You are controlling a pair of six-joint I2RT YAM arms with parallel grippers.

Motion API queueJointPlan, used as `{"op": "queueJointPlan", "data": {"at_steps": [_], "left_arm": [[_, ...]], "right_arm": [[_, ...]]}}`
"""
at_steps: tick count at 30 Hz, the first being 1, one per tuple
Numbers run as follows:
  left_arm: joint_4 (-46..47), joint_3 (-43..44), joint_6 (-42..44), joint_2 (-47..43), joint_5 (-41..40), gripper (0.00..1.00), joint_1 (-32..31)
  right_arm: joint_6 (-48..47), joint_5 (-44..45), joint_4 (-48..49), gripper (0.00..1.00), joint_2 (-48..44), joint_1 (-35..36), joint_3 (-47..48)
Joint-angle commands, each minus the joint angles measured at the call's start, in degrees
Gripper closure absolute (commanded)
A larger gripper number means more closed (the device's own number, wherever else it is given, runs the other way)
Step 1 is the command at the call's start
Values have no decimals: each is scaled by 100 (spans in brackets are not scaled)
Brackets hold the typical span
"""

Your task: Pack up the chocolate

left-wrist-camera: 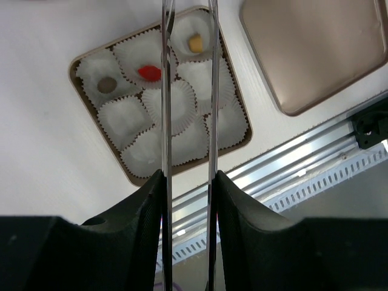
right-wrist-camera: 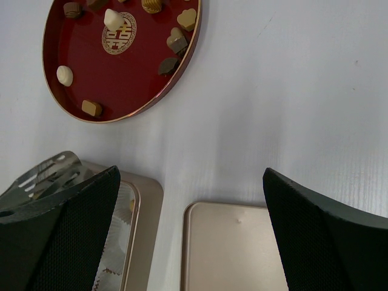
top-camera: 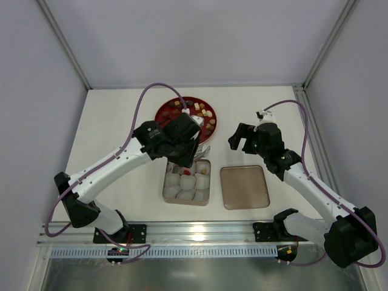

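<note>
Several chocolates [top-camera: 200, 113] lie on a red plate [top-camera: 162, 113] at the back of the table; the right wrist view also shows chocolates [right-wrist-camera: 91, 108] on the plate [right-wrist-camera: 121, 73]. A gold box [left-wrist-camera: 79, 79] of white paper cups holds a brown piece [left-wrist-camera: 107, 84], a red piece [left-wrist-camera: 149, 73] and a tan piece [left-wrist-camera: 195, 43]. My left gripper [left-wrist-camera: 189, 176] is shut on metal tongs [left-wrist-camera: 167, 121], whose blades reach over the box's far cups, either side of the tan piece. The tong tips show by the box's far edge. My right gripper [right-wrist-camera: 191, 171] hangs open above the table, holding nothing.
The box's gold lid [top-camera: 244, 187] lies flat to the right of the box [top-camera: 167, 188], under my right gripper [top-camera: 245, 138]. An aluminium rail [top-camera: 200, 233] runs along the near edge. White walls close in the left, back and right.
</note>
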Motion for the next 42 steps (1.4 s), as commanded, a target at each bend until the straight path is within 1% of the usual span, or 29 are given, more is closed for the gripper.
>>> {"op": "queueJointPlan", "data": {"at_steps": [1,3,4,10,16,23,28,42], "left_arm": [[-88,401,233,53,-172,62,333],[-88,594,399,193,-155,62,535],[-114,665,444,254,-154,62,745],[-202,1166,795,861,-251,62,1344],[-255,1359,980,1370,-374,61,1687],[-228,1298,1077,1714,-593,61,1767],[-158,1123,1130,1784,-620,61,1828],[-96,824,1253,1767,-330,60,1899]], "right_arm": [[-46,-19,263,0,18,-11,140],[-81,-37,228,0,27,-11,175],[-73,-46,228,0,36,-11,175],[-125,-72,211,0,71,-11,211],[-117,-186,263,0,141,-11,228],[-152,-195,299,0,194,-11,228],[-152,-204,290,0,212,-11,254],[-161,-204,246,0,168,-11,289]]}}
